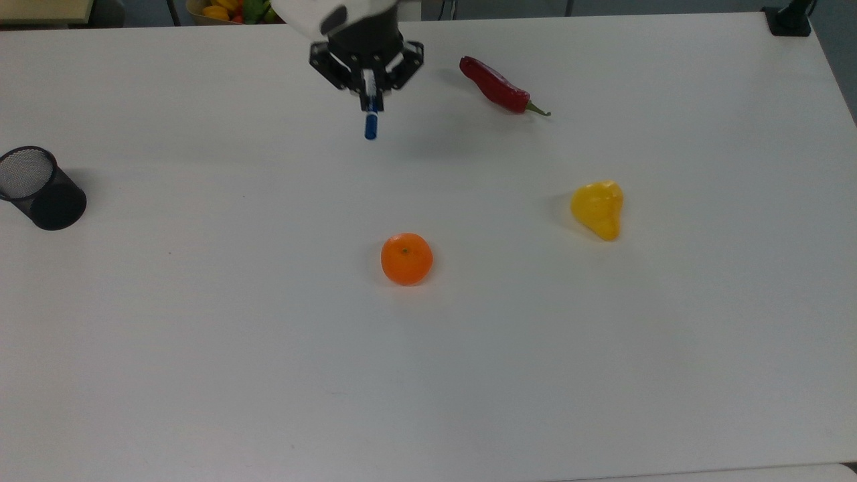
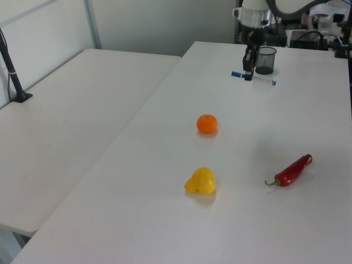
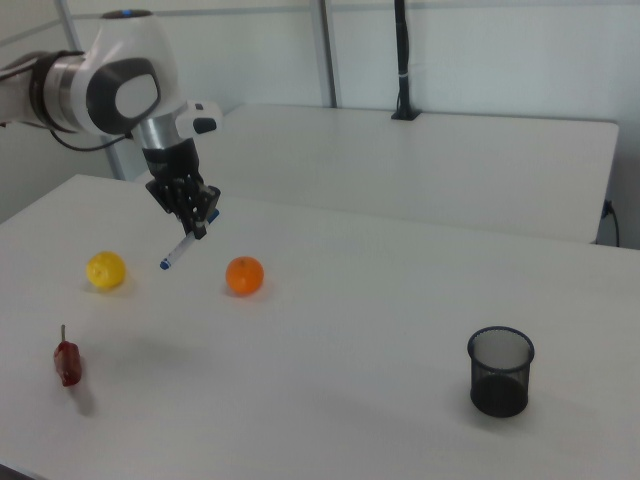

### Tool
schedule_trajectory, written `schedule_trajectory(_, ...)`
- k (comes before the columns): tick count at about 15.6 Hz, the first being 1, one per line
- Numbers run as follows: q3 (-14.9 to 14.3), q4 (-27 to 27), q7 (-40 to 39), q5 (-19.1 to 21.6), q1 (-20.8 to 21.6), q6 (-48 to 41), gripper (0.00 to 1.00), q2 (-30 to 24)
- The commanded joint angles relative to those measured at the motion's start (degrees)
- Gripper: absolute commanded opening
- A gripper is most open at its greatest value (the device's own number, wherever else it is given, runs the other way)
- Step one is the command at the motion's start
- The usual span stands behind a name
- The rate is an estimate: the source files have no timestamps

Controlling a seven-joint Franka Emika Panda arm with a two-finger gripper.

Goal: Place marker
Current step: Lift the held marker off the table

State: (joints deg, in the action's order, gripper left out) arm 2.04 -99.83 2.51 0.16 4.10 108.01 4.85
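Top view: gripper (image 1: 367, 86) clamped on marker (image 1: 370, 115), blue cap sticking out below, clear of table (image 1: 268, 348).
Left view: gripper (image 2: 248, 70) gripping marker (image 2: 253, 78) mid-length, level, in air before cup (image 2: 265, 60).
Right view: marker (image 3: 181, 247) tilted, above table, between pear (image 3: 105, 270) and orange (image 3: 244, 275).

Desk (image 1: 201, 348): smooth matt white laminate. Cup (image 1: 40, 189): black wire mesh, matt, see-through. Marker (image 1: 370, 117): smooth plastic, white barrel, blue cap. Chili (image 1: 495, 86): glossy red skin. Orange (image 1: 406, 258): dimpled, slight sheen. Yellow fruit (image 1: 598, 208): smooth, waxy. Arm shell (image 3: 125, 75): glossy white plastic; pincer (image 1: 369, 100) matt black.
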Motion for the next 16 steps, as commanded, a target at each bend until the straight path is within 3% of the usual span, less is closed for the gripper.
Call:
schedule_trajectory(1, -4.5, 0.5, 0.1, 4.4, 0.3, -4.2, 0.0, -5.1)
schedule_trajectory(7, -7.1, 0.6, -5.9, 5.4, 0.0, -10.4, 0.0, -9.1)
schedule_trajectory(14, -7.1, 0.6, -6.3, 4.9, -1.6, -9.2, 0.0, -9.2)
schedule_trajectory(16, -7.8, 0.5, -6.2, 4.5, -2.9, -5.2, 0.0, -9.1)
